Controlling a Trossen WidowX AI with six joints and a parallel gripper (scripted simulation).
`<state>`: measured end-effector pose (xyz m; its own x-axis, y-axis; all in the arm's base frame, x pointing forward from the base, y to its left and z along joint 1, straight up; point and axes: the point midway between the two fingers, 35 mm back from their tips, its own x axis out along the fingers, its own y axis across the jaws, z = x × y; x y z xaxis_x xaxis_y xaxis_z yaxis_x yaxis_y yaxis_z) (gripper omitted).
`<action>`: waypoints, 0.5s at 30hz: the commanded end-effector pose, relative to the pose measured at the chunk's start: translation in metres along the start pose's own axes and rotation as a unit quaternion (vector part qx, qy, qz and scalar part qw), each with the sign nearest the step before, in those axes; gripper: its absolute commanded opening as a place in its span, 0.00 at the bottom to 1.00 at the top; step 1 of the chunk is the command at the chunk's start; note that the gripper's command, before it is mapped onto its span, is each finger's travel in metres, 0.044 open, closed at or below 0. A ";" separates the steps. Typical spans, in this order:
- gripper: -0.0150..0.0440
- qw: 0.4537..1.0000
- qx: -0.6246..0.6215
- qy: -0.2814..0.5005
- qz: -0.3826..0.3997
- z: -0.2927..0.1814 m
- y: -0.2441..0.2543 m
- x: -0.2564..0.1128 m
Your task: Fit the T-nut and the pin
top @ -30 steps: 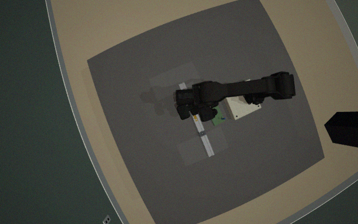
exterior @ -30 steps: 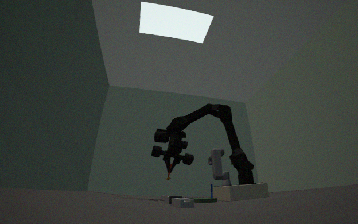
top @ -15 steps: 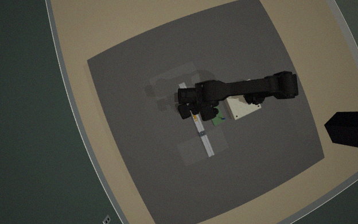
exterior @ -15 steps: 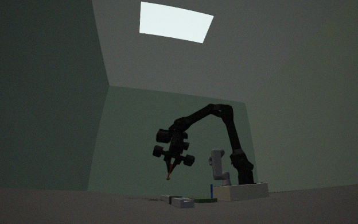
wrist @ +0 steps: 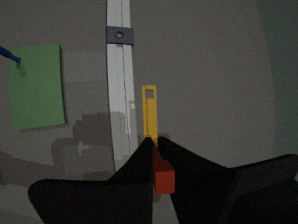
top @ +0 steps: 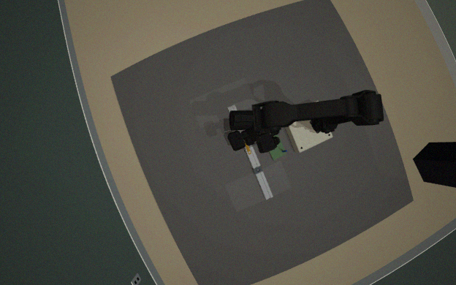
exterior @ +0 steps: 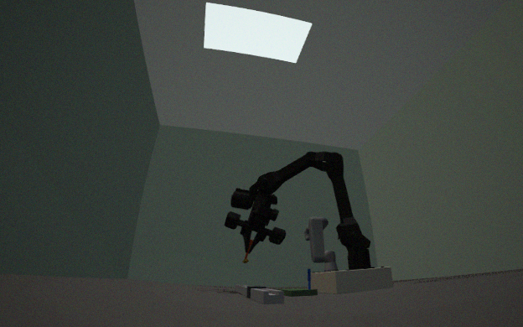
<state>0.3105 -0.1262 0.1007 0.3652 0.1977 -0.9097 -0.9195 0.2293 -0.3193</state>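
Note:
My gripper [exterior: 249, 251] [wrist: 153, 143] is shut on the orange handle [exterior: 251, 243] [wrist: 165, 181] of the T-nut. The brass T-nut [top: 248, 149] [exterior: 245, 261] [wrist: 151, 117] hangs below the fingertips, tilted, in the air above the rail. The aluminum rail [top: 264, 184] [exterior: 268, 297] [wrist: 117, 85] lies on the mat; in the wrist view it runs just left of the nut. The dark bracket [top: 257, 169] [exterior: 250, 292] [wrist: 127, 37] sits across the rail, its hole visible. The blue pin [exterior: 309, 279] [wrist: 9, 54] stands in the green tray [top: 276, 153] [exterior: 296, 292] [wrist: 38, 95].
The cream base block [top: 305, 140] [exterior: 364, 280] stands beyond the green tray. A grey arm-like object [exterior: 317, 241] shows behind it in the exterior view. A black block [top: 436, 164] is at the right edge of the top view. The arm hides part of the rail there.

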 end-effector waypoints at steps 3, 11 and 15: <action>0.00 1.000 -0.007 -0.001 -0.013 0.001 0.001 -0.001; 0.00 1.000 -0.010 -0.002 -0.025 0.001 0.002 -0.001; 0.00 0.999 -0.012 -0.002 -0.032 0.001 0.003 -0.001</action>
<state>0.3079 -0.1259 0.0995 0.4093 0.1881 -0.8928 -0.9026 0.2270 -0.3659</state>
